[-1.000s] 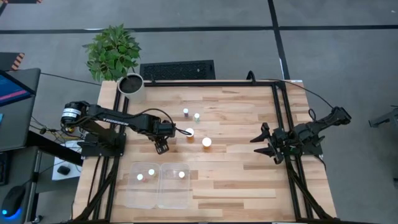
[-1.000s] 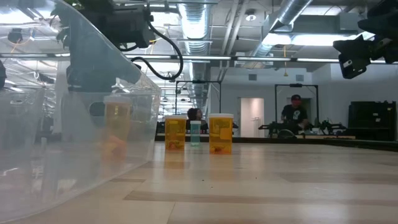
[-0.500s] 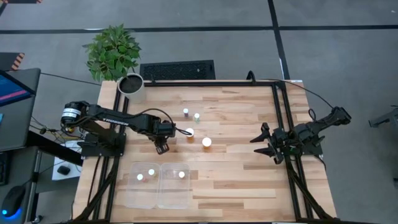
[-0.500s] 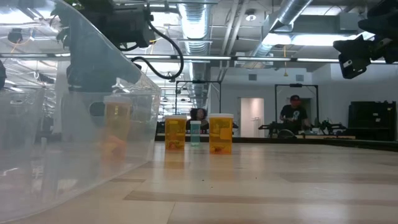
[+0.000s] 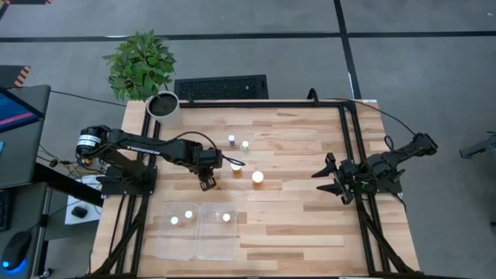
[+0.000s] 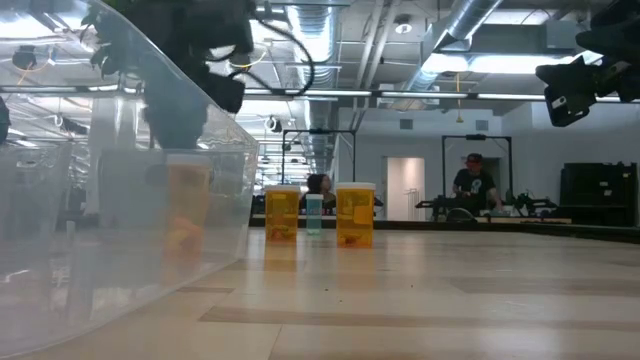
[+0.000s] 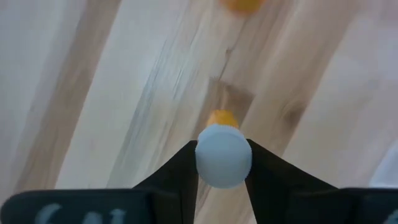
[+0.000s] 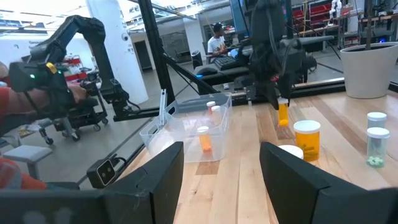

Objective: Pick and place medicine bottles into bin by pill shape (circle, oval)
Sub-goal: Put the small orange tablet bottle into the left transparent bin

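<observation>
My left gripper (image 5: 206,184) is over the table's left middle, far of the clear two-compartment bin (image 5: 194,246), and is shut on a small orange bottle with a white cap (image 7: 223,155). The right wrist view shows this bottle (image 8: 283,113) hanging below that gripper. Two orange bottles (image 5: 236,164) (image 5: 257,177) and two small clear ones (image 5: 231,140) (image 5: 245,145) stand on their bases on the table. Three bottles stand in the bin (image 5: 187,215) (image 5: 175,221) (image 5: 226,218). My right gripper (image 5: 339,186) waits open and empty at the table's right edge. My left gripper pinches the small orange bottle by the sides of its white cap (image 7: 203,163) between its two fingers. The fingers come from above, pointing down. The bottle hangs upright below them, its orange body (image 7: 222,118) toward the table and apparently clear of it.
A white plant pot (image 5: 163,107) stands at the table's far left corner. A black frame rail (image 5: 353,155) runs along the right side. Bare wood lies between the bottles and the right arm. People stand in the room beyond the table (image 6: 473,180).
My left gripper has moved a little toward the table's right edge, nearer the standing orange bottles, still shut on its small bottle.
</observation>
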`<state>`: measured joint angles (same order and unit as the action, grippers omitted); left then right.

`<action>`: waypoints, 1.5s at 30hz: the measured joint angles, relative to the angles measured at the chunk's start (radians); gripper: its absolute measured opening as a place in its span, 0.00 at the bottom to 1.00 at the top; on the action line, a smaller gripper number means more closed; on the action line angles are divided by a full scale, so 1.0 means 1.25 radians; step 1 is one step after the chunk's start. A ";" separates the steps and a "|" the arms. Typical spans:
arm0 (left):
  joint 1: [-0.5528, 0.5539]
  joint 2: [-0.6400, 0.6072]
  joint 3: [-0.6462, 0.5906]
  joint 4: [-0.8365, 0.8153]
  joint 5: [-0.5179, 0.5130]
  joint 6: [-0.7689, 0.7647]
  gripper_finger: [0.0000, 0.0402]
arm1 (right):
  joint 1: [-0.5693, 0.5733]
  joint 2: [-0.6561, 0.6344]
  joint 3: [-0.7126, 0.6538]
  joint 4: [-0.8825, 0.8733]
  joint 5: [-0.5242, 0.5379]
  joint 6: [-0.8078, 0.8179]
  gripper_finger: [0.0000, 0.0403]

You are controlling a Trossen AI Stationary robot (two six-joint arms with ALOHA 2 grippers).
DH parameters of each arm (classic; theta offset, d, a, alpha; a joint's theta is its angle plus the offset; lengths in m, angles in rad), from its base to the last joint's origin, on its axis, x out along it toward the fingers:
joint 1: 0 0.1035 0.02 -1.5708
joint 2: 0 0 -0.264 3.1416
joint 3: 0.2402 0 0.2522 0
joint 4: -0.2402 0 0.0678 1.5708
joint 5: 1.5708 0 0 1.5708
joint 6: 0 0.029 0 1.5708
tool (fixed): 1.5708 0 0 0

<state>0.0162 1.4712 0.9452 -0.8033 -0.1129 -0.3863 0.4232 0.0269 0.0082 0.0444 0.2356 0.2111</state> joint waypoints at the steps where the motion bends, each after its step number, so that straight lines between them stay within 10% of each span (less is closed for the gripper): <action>1: 0.000 0.000 0.012 0.000 0.000 0.001 0.24 | 0.000 0.000 0.000 0.000 0.000 0.000 0.56; 27: -0.310 -0.178 0.357 0.455 0.294 0.149 0.28 | 0.000 0.000 0.000 0.000 0.000 0.000 0.56; 40: -0.474 -0.180 0.357 0.489 0.251 0.272 0.29 | 0.000 0.000 0.000 0.000 0.000 0.000 0.56; 45: -0.507 -0.181 0.357 0.282 0.049 0.143 0.29 | 0.000 0.000 0.000 0.000 0.000 0.000 0.56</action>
<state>-0.6174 1.2449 1.3911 -0.4502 -0.0515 -0.2078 0.4232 0.0273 0.0082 0.0441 0.2352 0.2111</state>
